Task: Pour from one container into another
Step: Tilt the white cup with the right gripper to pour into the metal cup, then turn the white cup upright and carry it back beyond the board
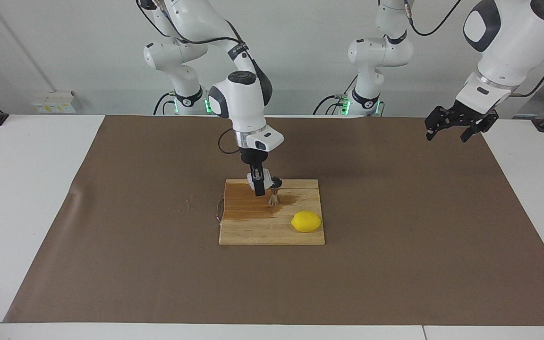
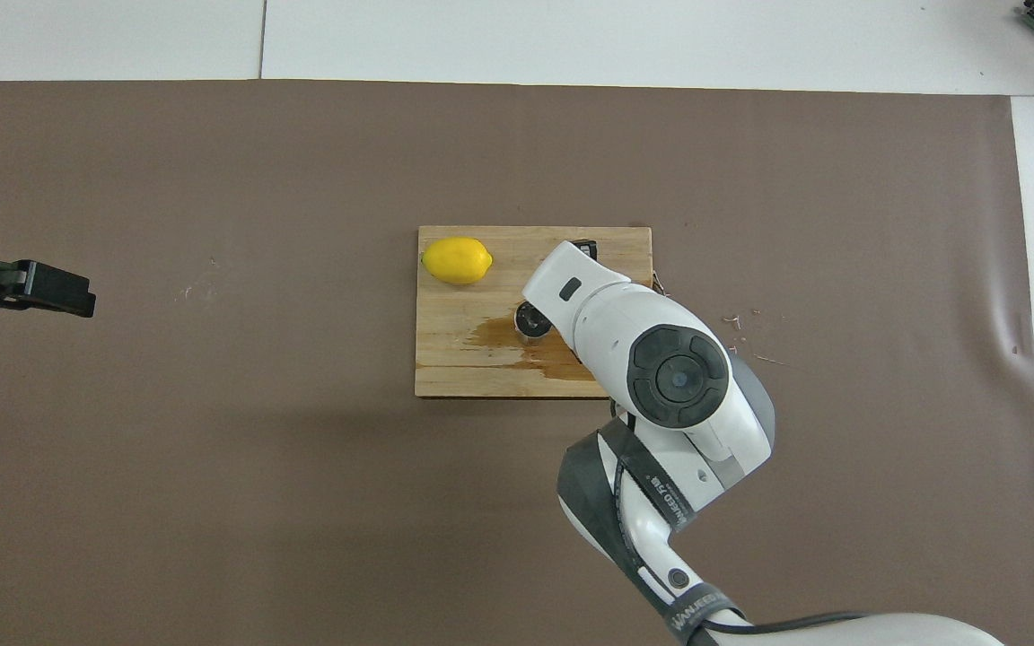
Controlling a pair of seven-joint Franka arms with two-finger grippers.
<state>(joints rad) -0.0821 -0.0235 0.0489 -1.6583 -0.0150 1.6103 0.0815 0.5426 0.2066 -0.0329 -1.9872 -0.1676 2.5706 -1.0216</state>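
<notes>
My right gripper (image 1: 259,185) hangs over the end of the wooden board (image 1: 272,233) nearer to the robots and is shut on the small white crinkled cup (image 1: 251,178). It holds the cup well above the board, close beside the rim of the steel jigger (image 1: 275,191). The jigger stands upright on the board. In the overhead view the right arm hides the cup, and only part of the jigger (image 2: 530,320) shows. My left gripper (image 1: 457,126) waits open and empty in the air over the left arm's end of the table, and also shows in the overhead view (image 2: 32,287).
A yellow lemon (image 1: 306,221) lies on the board, farther from the robots than the jigger, and shows in the overhead view (image 2: 456,260). A dark wet stain (image 1: 248,206) spreads on the board around the jigger. A brown mat (image 1: 395,236) covers the table.
</notes>
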